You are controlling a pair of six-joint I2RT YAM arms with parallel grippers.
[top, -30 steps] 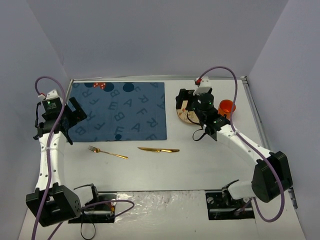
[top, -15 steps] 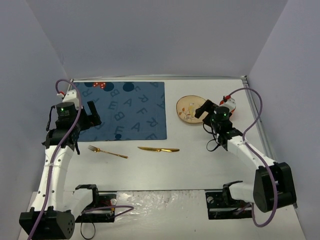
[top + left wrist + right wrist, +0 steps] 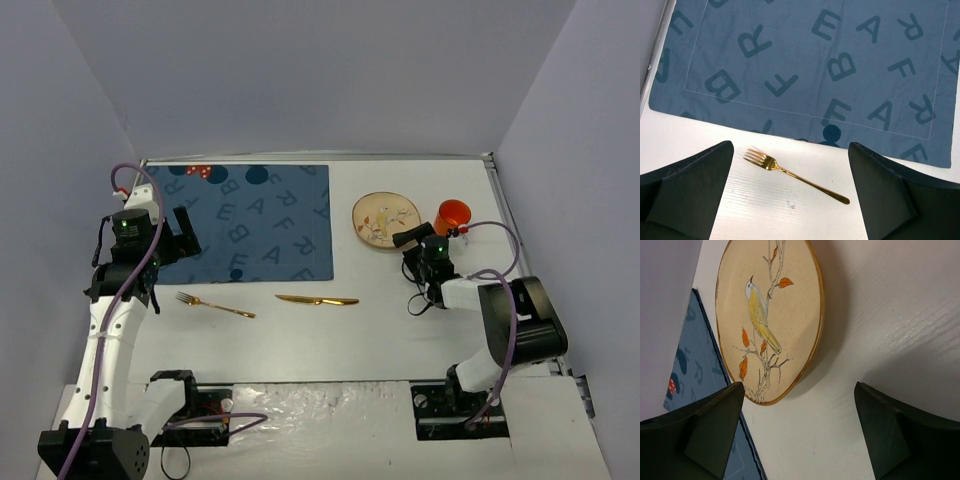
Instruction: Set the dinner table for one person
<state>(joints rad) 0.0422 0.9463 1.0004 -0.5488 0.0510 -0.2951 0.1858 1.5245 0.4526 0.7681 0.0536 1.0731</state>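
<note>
The white dinner table [image 3: 400, 335] holds a dark blue letter-printed placemat [image 3: 240, 222] at the far left. A gold fork [image 3: 215, 305] and a gold knife [image 3: 317, 299] lie on the bare table in front of the mat. A beige bird-painted plate [image 3: 386, 219] and an orange cup [image 3: 453, 215] stand at the far right. My left gripper [image 3: 180, 232] is open and empty above the mat's near left edge. In the left wrist view the fork [image 3: 795, 175] lies between its fingers [image 3: 685, 190]. My right gripper [image 3: 408, 238] is open and empty, just short of the plate [image 3: 767, 320].
The table's metal rim [image 3: 510, 230] runs along the right side just past the cup, and purple walls close in the back and sides. The placemat's corner [image 3: 682, 365] shows left of the plate in the right wrist view. Arm bases and cables sit at the near edge.
My right arm has drawn back from over the plate toward the near right and folded low, uncovering plate and cup. My left arm swung right over the mat's edge, then settled.
</note>
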